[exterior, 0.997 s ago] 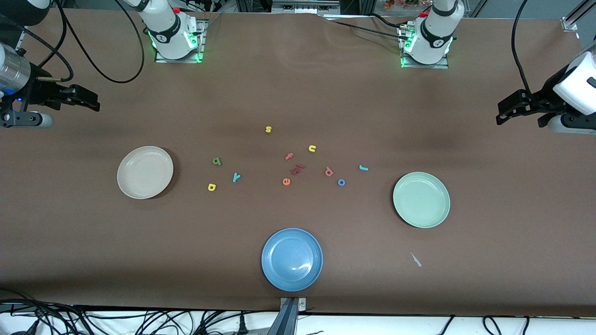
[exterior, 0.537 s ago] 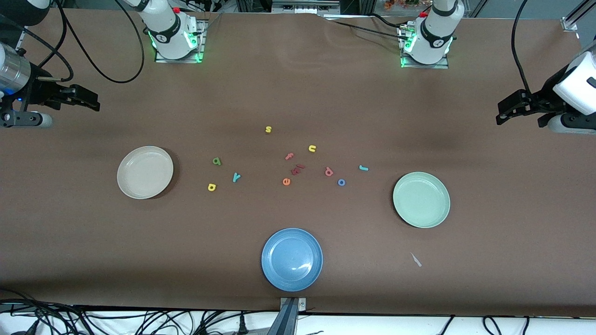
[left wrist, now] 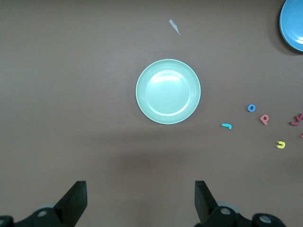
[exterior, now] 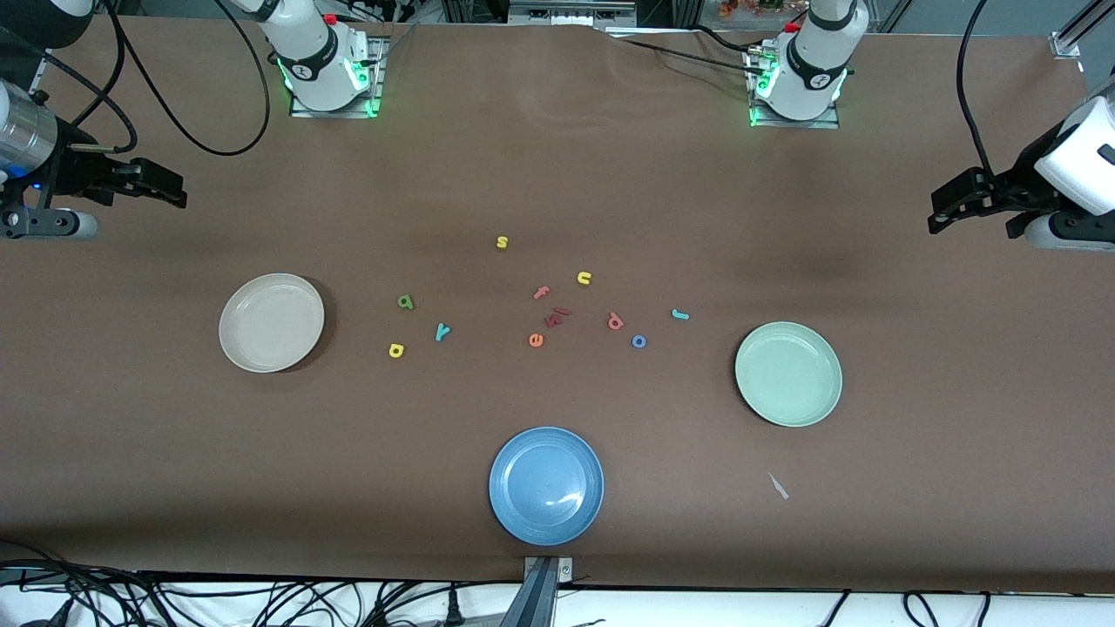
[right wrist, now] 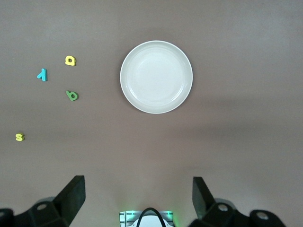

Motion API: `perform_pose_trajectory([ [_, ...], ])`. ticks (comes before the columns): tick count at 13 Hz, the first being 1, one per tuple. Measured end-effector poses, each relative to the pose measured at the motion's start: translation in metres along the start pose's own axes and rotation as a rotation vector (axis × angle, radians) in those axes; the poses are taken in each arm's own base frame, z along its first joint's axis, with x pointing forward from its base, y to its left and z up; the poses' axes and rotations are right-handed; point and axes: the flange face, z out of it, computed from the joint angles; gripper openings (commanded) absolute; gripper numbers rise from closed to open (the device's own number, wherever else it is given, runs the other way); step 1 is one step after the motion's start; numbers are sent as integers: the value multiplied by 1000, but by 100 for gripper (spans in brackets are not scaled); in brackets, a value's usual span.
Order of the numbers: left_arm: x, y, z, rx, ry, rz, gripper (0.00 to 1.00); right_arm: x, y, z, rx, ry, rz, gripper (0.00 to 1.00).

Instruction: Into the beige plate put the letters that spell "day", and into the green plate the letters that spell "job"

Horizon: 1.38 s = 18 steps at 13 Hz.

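- We find both arms waiting high at the worktop's (exterior: 557,157) ends: left gripper (exterior: 945,207) and right gripper (exterior: 170,190), fingers spread fully, holding nothing.
- Round cream-beige plate (exterior: 271,322) lies toward the right arm's end; round mint-green plate (exterior: 788,374) toward the left arm's; both bare.
- Green foam letter (exterior: 405,302), yellow looped letter (exterior: 396,350) and teal "y" (exterior: 442,331) sit at the beige plate's 3 o'clock.
- Teal "j" (exterior: 680,314), blue "o" (exterior: 638,341) and red-pink "b" (exterior: 615,321) lie at the green plate's 10 o'clock.
- We judge each word sits by its own plate to keep carries short; open worktop surrounds every letter.
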Motion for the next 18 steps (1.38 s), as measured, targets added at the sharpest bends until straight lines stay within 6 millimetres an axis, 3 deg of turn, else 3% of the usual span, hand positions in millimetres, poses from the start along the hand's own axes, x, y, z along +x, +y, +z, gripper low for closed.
perform_pose_trajectory([
  [7,0,3,0,0,0,6,100,-2,0,2,-1,-19,0,100],
  [12,5,26,13,-2,-24,48,100,-3,-11,6,-6,-42,-19,100],
  [14,14,53,41,-5,-75,98,100,-3,-20,7,-9,-45,-32,100],
  [17,35,110,109,-12,-166,191,100,-3,-31,8,-9,-50,-43,100],
  [18,42,119,124,-15,-169,203,100,-3,-38,9,-9,-51,-42,100],
])
